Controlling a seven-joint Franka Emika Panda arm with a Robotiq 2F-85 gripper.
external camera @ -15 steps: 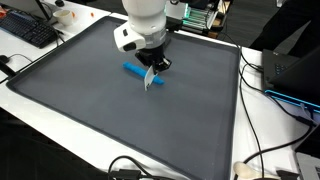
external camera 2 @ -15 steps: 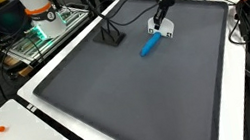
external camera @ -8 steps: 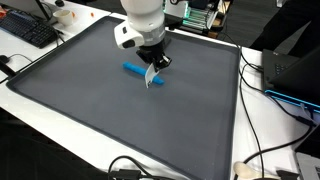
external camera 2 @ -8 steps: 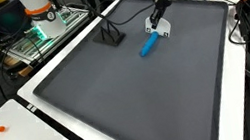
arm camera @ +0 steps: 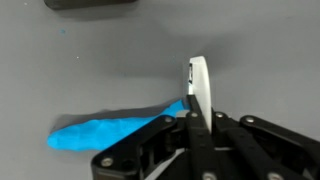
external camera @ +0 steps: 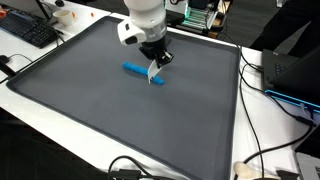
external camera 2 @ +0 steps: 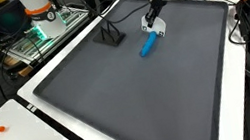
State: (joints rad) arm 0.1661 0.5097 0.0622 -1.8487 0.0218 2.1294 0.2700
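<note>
My gripper hangs over the far middle of a dark grey mat. It is shut on a thin white flat piece, held on edge just above the mat. A blue elongated object lies on the mat right beside the white piece. In the wrist view the white piece sticks out between the closed fingers, and the blue object lies to its left. The gripper, the white piece and the blue object show in both exterior views.
A small black stand sits on the mat near the blue object; its edge shows in the wrist view. A keyboard, cables and electronics lie on the white table around the mat.
My gripper has moved a little sideways with the white piece in it, at the same height. The blue object has not moved.
</note>
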